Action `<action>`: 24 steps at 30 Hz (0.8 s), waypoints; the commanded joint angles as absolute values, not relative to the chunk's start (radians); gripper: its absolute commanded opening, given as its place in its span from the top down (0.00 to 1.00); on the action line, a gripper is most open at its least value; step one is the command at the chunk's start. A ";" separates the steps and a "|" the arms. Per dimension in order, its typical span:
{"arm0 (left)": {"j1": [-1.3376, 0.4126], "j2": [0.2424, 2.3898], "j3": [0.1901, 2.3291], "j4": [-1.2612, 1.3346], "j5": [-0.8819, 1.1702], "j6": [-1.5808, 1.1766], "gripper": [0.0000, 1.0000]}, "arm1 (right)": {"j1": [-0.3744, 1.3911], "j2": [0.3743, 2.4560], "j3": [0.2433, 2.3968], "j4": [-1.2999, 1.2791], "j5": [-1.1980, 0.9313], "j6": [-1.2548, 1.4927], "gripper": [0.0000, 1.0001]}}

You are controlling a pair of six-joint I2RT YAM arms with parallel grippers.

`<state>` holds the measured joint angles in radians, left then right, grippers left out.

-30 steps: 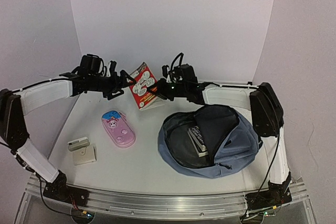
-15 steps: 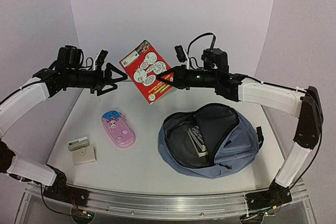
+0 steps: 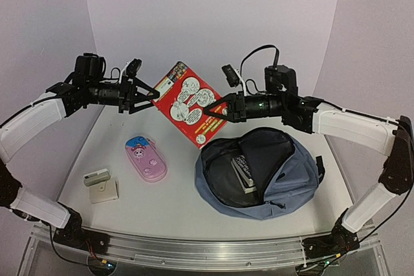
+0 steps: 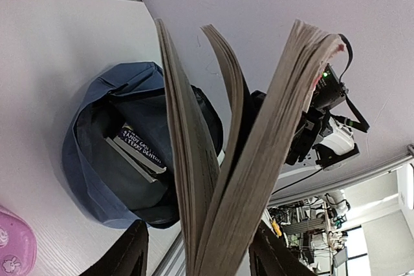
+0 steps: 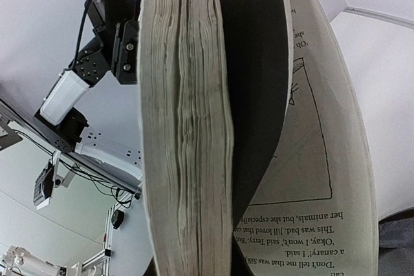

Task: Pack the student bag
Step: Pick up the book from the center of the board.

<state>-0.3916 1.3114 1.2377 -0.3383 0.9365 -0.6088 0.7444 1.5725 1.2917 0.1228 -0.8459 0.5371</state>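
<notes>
**Paperback held in the air between both arms, bag open below**

The student bag [image 3: 294,176] lies on the desk [image 3: 174,208] at about 4 o'clock from the desk's middle. Its main compartment is unzipped and gapes toward 10 o'clock. Two books [image 3: 243,171] lie stacked inside against the dark lining. The left wrist view shows the same open bag [image 4: 90,159], with white lettering on the top book's dark spine.

A red-covered paperback [image 3: 189,103] hangs above the desk at 11 o'clock from the bag, tilted, with its cartoon cover facing up. The right fingers [image 3: 209,112] are narrowed onto its lower right edge and hold it. The left fingers [image 3: 154,95] meet its upper left corner. In the left wrist view they stand partly apart astride the fanned pages [image 4: 226,179]. One finger is against the thick block of pages, and the other finger [image 4: 132,253] is separated from the nearest leaf by a visible gap. The right wrist view is filled by the book's page edges [image 5: 187,127] and a loose printed page curling away to the right.

A pink cartoon pencil case [image 3: 146,159] lies flat at 9 o'clock from the bag, well apart from it. Further toward 8 o'clock, near the desk's left edge, a small white box [image 3: 96,176] sits just beside a flat white square [image 3: 105,191].
</notes>
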 commanded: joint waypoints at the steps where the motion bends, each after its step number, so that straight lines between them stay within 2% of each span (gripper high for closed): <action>1: -0.388 1.316 1.267 -0.271 0.998 -0.630 0.45 | 0.744 1.531 1.290 0.172 -0.893 0.509 1.00; 3: -0.389 1.323 1.265 -0.267 1.014 -0.632 0.45 | 0.744 1.535 1.285 0.171 -0.892 0.510 1.00; 4: -0.390 1.328 1.263 -0.263 1.025 -0.635 0.54 | 0.744 1.536 1.284 0.170 -0.889 0.512 1.00; 7: -0.391 1.335 1.240 -0.213 1.066 -0.664 0.91 | 0.744 1.533 1.282 0.165 -0.875 0.521 1.00; 8: -0.391 1.332 1.225 -0.188 1.071 -0.678 0.98 | 0.744 1.530 1.279 0.163 -0.865 0.525 0.99; 11: -0.391 1.301 1.167 -0.116 1.052 -0.721 1.00 | 0.744 1.502 1.265 0.148 -0.802 0.531 0.83; 14: -0.391 1.278 1.143 -0.103 1.000 -0.750 1.00 | 0.742 1.454 1.250 0.122 -0.702 0.529 0.37; 17: -0.390 1.263 1.135 -0.095 0.949 -0.792 1.00 | 0.737 1.387 1.227 0.091 -0.546 0.543 0.09; 19: -0.390 1.252 1.124 -0.076 0.913 -0.818 1.00 | 0.737 1.343 1.202 0.069 -0.420 0.564 0.02; 24: -0.390 1.215 1.072 0.029 0.815 -0.915 1.00 | 0.738 1.291 1.112 0.067 -0.323 0.678 0.02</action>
<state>-0.3915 1.2798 1.0902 -0.1462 0.8953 -0.8159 0.7357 1.3324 1.1700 0.0503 -0.4633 0.5841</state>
